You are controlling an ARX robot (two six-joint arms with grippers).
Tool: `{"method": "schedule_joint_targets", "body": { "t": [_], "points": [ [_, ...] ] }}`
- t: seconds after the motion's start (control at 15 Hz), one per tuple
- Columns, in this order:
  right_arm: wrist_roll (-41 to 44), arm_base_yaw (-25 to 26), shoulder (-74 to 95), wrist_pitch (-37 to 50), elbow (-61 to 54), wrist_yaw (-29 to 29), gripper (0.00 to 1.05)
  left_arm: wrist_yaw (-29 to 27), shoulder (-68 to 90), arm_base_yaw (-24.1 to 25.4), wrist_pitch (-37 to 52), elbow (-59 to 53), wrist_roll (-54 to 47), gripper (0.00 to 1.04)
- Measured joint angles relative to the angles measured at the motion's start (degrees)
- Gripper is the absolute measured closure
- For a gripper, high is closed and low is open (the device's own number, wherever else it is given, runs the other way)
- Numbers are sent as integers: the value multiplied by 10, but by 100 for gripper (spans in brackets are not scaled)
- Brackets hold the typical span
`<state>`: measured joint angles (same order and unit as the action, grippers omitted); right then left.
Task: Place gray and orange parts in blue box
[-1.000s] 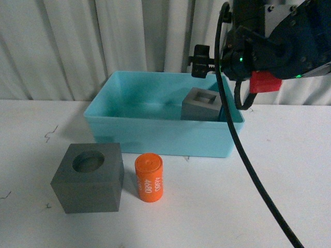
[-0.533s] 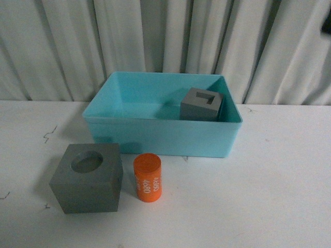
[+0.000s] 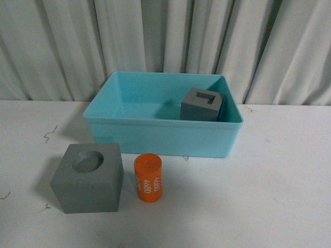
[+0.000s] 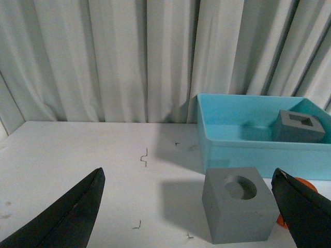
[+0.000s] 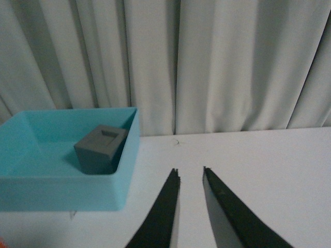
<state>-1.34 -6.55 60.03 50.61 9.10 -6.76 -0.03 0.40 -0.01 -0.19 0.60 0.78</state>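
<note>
A gray cube with a round hole [image 3: 88, 177] [image 4: 238, 211] stands on the white table in front of the blue box [image 3: 155, 135] [image 4: 248, 152] [image 5: 62, 194]. Beside it stands the orange cylinder [image 3: 148, 177] with white lettering, only its edge [image 4: 305, 184] showing in the left wrist view. A second gray cube with a rectangular hole [image 3: 201, 104] [image 4: 299, 126] [image 5: 99, 149] lies inside the box at its back right. My left gripper [image 4: 189, 178] is open, facing the round-hole cube from a distance. My right gripper [image 5: 190, 169] is partly open, closing, and empty, over bare table right of the box. Neither arm shows in the front view.
A pale pleated curtain [image 3: 165, 41] hangs behind the table. Small dark marks [image 4: 145, 156] dot the white tabletop [image 3: 279, 196] left of the box.
The right arm, which hung over the box's right side a second ago, has left the front view. The cubes and cylinder stay where they were.
</note>
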Motion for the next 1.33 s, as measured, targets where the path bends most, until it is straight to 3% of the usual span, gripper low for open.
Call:
{"method": "schedule_joint_targets", "body": {
  "t": [0.13, 0.2, 0.27, 0.33, 1.33],
  "points": [
    [9, 12, -48, -29, -28, 15, 103, 0, 0, 0, 0, 0, 0, 7],
    [9, 18, -76, -42, -34, 20, 103, 0, 0, 0, 0, 0, 0, 7],
    [10, 48, -77, 1, -54, 55, 103, 0, 0, 0, 0, 0, 0, 7],
    [10, 69, -90, -31, -68, 61, 103, -1, 0, 0, 0, 0, 0, 7],
    [10, 66, -433, -336, -84, 66, 103, 0, 0, 0, 0, 0, 0, 7]
  ]
}}
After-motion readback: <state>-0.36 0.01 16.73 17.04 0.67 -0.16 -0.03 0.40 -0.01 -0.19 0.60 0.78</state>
